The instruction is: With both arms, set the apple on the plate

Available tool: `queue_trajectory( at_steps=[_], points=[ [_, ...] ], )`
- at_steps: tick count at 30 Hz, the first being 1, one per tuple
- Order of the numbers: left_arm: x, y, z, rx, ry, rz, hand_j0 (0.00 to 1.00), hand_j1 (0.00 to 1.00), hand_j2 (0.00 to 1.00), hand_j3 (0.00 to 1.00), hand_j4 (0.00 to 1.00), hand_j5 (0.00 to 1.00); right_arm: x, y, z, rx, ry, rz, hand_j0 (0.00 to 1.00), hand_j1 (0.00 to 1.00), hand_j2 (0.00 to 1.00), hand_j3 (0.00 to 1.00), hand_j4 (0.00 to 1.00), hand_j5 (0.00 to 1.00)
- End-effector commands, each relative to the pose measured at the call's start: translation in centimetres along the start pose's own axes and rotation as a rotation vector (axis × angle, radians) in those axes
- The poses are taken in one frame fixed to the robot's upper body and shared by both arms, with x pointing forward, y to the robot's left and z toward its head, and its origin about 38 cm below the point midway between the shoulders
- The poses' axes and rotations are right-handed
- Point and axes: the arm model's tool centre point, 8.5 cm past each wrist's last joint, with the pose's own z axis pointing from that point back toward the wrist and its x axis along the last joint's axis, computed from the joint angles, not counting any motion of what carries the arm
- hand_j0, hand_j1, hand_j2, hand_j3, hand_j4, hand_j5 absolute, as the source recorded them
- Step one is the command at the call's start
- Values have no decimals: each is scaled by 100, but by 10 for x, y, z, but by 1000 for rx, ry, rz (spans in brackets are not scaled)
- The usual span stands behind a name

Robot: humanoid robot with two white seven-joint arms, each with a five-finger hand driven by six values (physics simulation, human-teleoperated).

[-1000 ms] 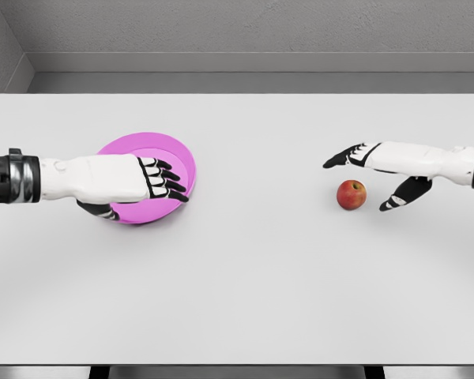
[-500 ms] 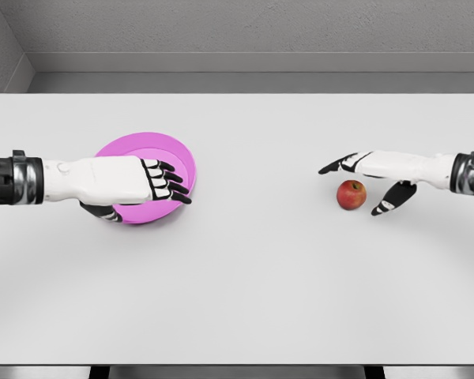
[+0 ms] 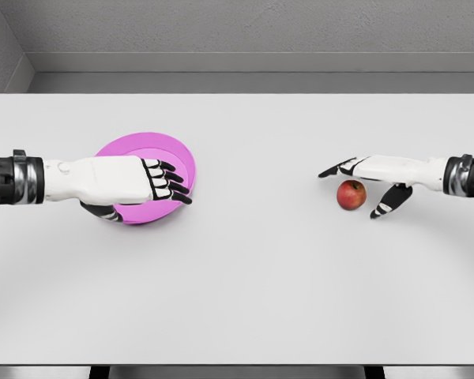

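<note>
The apple [image 3: 351,195] is seen resting on the white counter [image 3: 245,276], well to the right of the pink plate [image 3: 146,150], and it lies between the spread fingers [image 3: 336,169] and thumb of the right hand [image 3: 363,185], just inside their reach but not yet clasped. The right hand is by far the nearer to the apple, its fingers released and open around the fruit. The left hand [image 3: 138,183] is open over the plate, thumb showing above the near-left rim.

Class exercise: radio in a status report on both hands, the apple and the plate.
Left hand open over plate. Right hand open, straddling apple, no grasp seen. Apple on table, apart from plate. Nothing between them.
</note>
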Motion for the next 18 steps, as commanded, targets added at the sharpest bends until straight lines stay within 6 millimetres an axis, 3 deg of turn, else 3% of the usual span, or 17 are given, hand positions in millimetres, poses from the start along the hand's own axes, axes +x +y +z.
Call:
queue_trajectory(
  at_steps=[1,6,8,10,12,16,18],
  points=[
    [0,0,0,3,0,5,100,100,100,100,100,100,-4,2,0,-3,8,-13,100,100,100,100,100,100],
    [0,1,0,2,1,2,100,100,100,100,100,100,-6,2,1,-3,16,-20,99,99,99,99,99,99],
    [-1,1,1,3,2,1,100,100,100,100,100,100,-6,3,0,-2,14,-20,88,88,88,88,88,88],
    [-1,1,1,3,2,1,100,100,100,100,100,100,-5,2,-2,-4,10,-20,85,85,85,85,85,85],
    [-1,1,1,3,2,1,100,100,100,100,100,100,-5,2,-2,-5,8,-22,77,77,77,77,77,77],
    [-1,1,1,0,3,1,100,100,100,100,100,100,-4,-1,-2,-9,7,-17,74,74,74,74,74,74],
    [-1,1,1,0,3,1,100,100,100,100,100,100,-3,-1,-4,-10,2,-17,65,65,65,65,65,65]
  ],
)
